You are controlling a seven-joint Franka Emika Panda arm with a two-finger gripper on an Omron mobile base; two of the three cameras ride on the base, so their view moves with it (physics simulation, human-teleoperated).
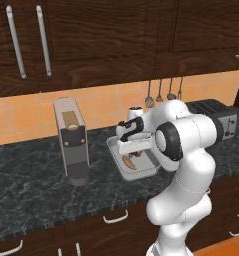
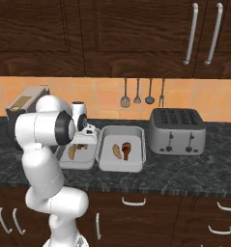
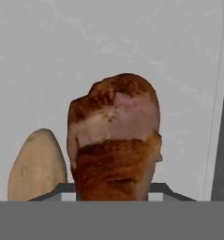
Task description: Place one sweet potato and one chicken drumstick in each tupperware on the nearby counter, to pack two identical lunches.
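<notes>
Two trays are in play, and the gripper hangs low over the one at left centre of the right base view, with the chicken drumstick standing up between its finger tips at the bottom middle of the hand view. Whether the jaws clamp the meat or have let it go I cannot tell, since the tips are almost hidden behind it. A sweet potato lies just beside the drumstick at lower left, on the pale floor of this tupperware. To do the step well, I judge the jaws should spread fully before any lift, then rise straight up so the tips do not drag the drumstick onto the tuber or tip it out. This tray's wall runs down the right edge of the hand view, near but apart from the meat, so there is room to settle. Further out, the second tupperware at centre already holds one tuber and one drumstick. The toaster stands to its right and the coffee machine sits left of centre in the left base view; the free path is upward above the counter.
</notes>
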